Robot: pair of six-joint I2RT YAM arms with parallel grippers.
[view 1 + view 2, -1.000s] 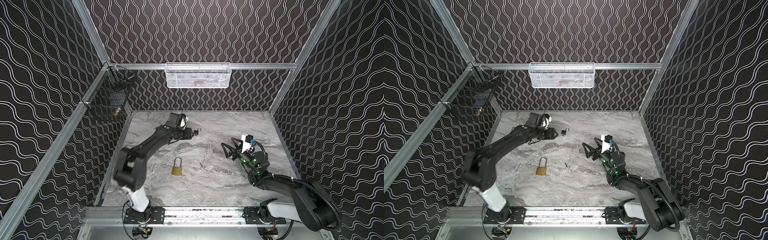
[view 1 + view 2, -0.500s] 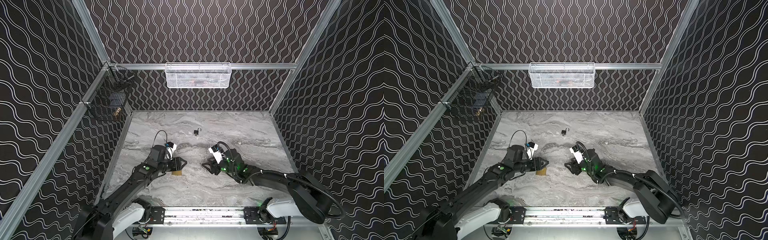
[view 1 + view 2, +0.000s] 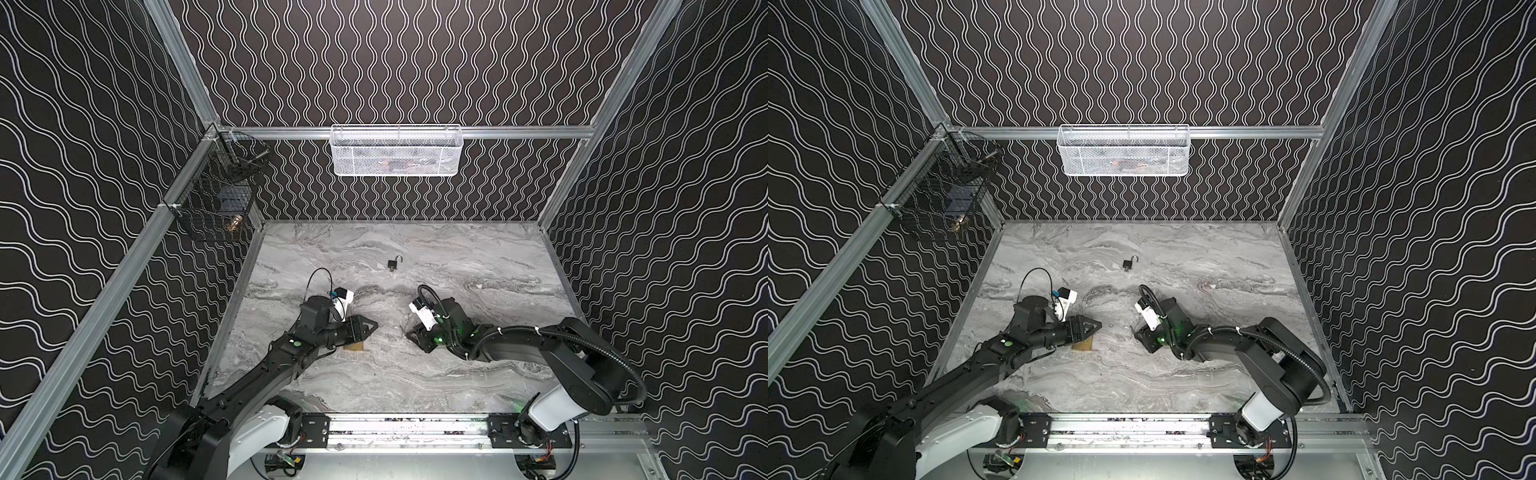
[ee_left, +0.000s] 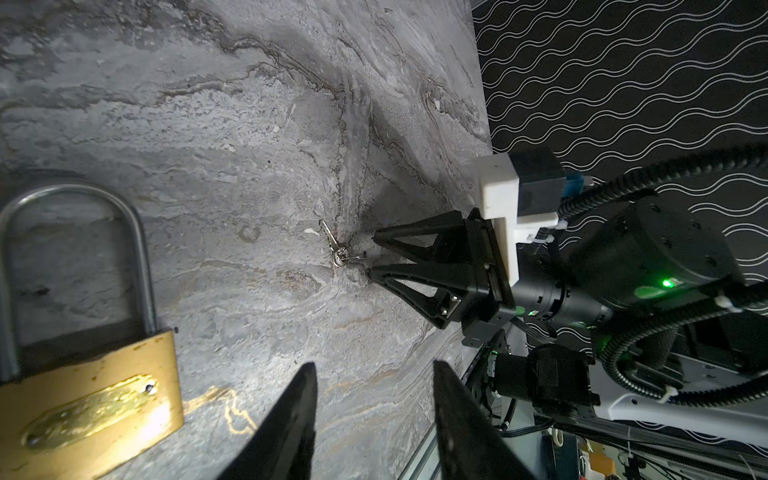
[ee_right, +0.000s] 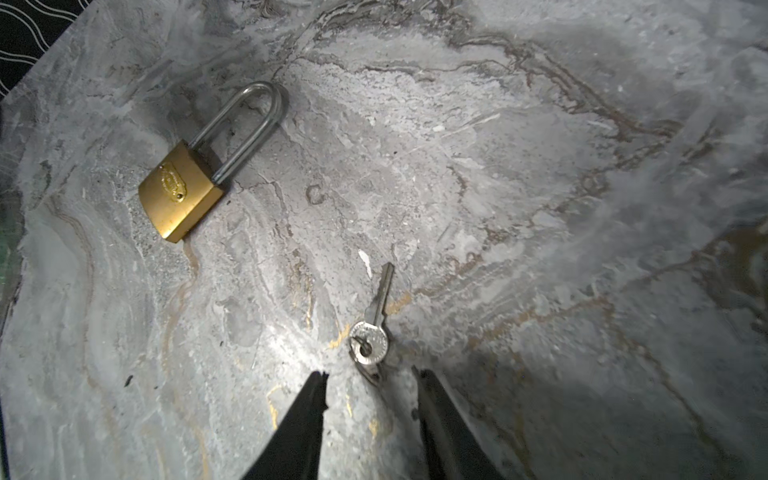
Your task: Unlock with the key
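Since the right fingers (image 5: 309,415) stand partly apart and clamp nothing, the key (image 5: 376,320) is not yet secured. Its ring (image 5: 365,370) reaches into the gap between the tips. The round head lies just ahead of them and the blade points away, flat on the tabletop (image 5: 540,208).

Judged risk: a closure from here would catch the ring rather than the head, leaving the key free to swing and unfit for insertion. The thin metal may also skate across the stone, or the tips may scrape the surface.

The left fingers (image 4: 299,415) are likewise apart and empty. The brass padlock (image 4: 83,395) lies just beside them, shackle apparently seated, well apart from the key. A small black padlock (image 3: 395,263) lies farther back.
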